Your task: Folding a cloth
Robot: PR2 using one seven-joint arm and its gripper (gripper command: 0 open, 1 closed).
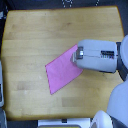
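The cloth (62, 70) is a plain pink-magenta sheet lying flat on the wooden tabletop (35, 35), turned like a diamond near the middle. My arm reaches in from the exterior view's right, and its grey-white forearm covers the cloth's right corner. The gripper (75, 55) sits at the arm's left end, right over the cloth's upper right edge. Its fingers are too small and blurred to make out, so whether they hold the fabric is unclear.
The robot's white body (117, 102) fills the lower right corner of the exterior view. Dark floor borders the table at the top and left, with a pale object (1, 85) at the left edge.
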